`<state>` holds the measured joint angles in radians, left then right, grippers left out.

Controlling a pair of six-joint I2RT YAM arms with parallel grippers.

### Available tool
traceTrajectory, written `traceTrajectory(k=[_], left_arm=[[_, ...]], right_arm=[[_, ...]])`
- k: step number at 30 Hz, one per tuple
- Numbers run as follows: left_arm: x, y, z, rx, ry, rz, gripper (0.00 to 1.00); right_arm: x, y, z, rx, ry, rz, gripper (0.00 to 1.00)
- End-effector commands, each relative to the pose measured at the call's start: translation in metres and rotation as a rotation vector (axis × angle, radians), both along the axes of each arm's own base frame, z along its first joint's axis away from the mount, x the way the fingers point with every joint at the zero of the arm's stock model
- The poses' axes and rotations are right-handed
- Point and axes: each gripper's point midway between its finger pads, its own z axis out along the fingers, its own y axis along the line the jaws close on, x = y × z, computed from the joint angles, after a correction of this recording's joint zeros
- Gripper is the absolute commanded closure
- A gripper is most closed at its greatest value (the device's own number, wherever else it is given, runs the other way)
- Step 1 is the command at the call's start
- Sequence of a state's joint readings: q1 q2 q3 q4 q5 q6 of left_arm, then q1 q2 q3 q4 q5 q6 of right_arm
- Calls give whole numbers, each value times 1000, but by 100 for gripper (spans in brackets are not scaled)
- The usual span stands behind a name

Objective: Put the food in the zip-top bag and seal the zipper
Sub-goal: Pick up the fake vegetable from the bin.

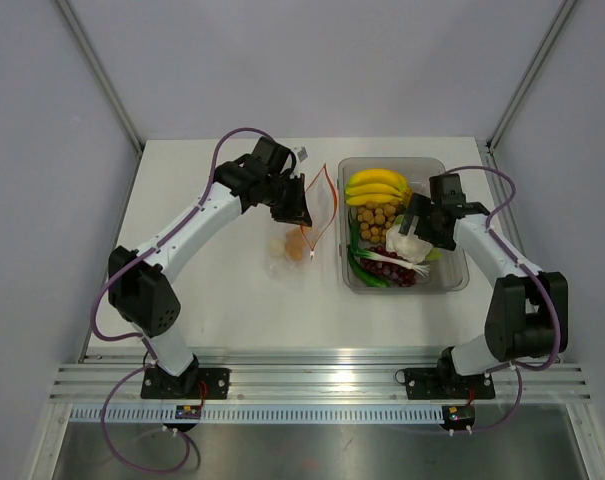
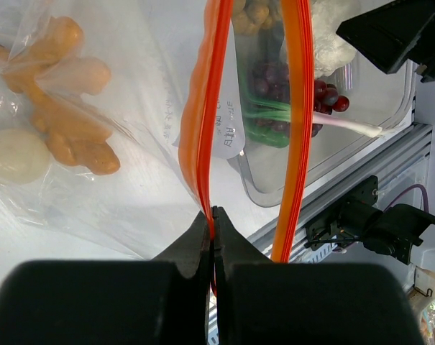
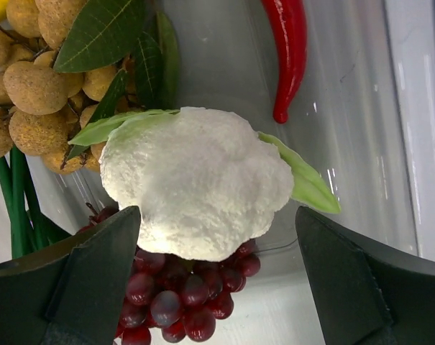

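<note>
Straddling white cauliflower: right end effector, jaws spread wide, nothing gripped, fingers at cauliflower's 9 and 3 o'clock in wrist view. Cauliflower sits on grapes in tub. Left end effector pinched tight on zipper, holding zip-top bag mouth agape, 9 o'clock from tub.

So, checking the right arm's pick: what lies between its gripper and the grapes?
The white cauliflower, framed by the open right gripper, partly covers the grapes; right wrist view.
</note>
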<state>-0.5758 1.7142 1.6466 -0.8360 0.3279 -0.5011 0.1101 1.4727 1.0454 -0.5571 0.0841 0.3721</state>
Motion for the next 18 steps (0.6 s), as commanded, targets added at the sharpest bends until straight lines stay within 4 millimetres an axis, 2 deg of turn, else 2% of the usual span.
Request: traceTrajectory(k=[1, 3, 4, 5, 8, 15, 18], left_arm=[[6, 0, 12, -19, -46, 2, 100], [6, -1, 12, -19, -44, 1, 100], [7, -1, 11, -20, -41, 1, 100], [7, -2, 12, -24, -42, -1, 100], [6, -2, 11, -25, -40, -4, 100], [4, -1, 7, -21, -35, -10, 100], [4, -2, 6, -25, -31, -12, 100]], right_arm=[[26, 10, 21, 21, -81, 94, 5], [32, 12, 23, 20, -89, 115, 6], [31, 16, 16, 32, -56, 145, 6], [34, 18, 17, 37, -47, 153, 5], [27, 17, -4, 35, 28, 150, 1], [18, 15, -31, 33, 68, 127, 1], [18, 18, -34, 56, 67, 127, 11]])
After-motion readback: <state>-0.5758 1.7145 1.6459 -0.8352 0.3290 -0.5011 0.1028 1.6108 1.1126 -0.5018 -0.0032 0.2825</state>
